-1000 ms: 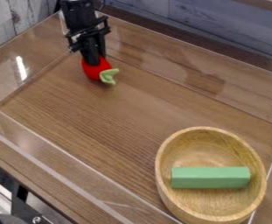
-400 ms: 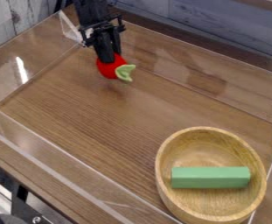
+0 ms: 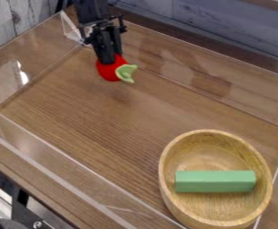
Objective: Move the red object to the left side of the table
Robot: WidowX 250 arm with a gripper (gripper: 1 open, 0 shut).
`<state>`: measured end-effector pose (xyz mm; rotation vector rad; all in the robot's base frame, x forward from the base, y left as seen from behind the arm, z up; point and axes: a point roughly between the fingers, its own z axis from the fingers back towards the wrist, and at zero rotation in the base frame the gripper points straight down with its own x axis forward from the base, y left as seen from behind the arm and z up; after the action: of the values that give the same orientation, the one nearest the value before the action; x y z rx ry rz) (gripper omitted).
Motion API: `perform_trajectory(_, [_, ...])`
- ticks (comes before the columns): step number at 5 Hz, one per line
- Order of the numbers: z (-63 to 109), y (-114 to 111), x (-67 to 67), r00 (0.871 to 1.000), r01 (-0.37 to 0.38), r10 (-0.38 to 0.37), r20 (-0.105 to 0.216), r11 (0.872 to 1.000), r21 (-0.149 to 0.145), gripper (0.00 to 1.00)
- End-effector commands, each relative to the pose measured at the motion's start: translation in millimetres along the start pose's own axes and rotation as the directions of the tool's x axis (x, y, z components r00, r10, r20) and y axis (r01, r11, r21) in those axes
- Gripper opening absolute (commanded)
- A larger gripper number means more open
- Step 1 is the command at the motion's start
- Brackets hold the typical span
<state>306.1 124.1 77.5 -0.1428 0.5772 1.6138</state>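
Up at the back of the table point(image 3: 129, 134): gripper point(image 3: 106, 57) pinched tight on the red object point(image 3: 111, 69), green cap poking right, left wall close by.

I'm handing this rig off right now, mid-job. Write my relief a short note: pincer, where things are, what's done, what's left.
Pincer: shut on the red object, at the far left part of the table; green cap points toward the right of the picture.
Whether the red object is lifted clear of the surface cannot be told.
Wooden bowl near right, green block inside, untouched.
Done: object grasped.
Left: set it down on the left side and release.
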Motion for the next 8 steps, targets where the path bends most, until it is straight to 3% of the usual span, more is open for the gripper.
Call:
perform_trajectory(1, [39.2,17.8,7.0,0.999,-0.043,0.045,0.011,0.993,-0.111,0.00])
perform_trajectory(2, [37.3,29.5,21.4,0.995,-0.102,0.102,-0.008,0.987,-0.127,0.00])
perform_trajectory(4, [35.1,24.2,15.5,0.985,-0.173,0.168,-0.048,0.976,-0.131,0.00])
perform_trajectory(6, [17.8,17.9,-3.0,0.998,-0.068,0.067,-0.019,0.995,-0.068,0.00])
perform_trajectory(8, [26.5,20.1,-3.8,1.000,-0.028,0.027,-0.010,0.999,-0.043,0.00])
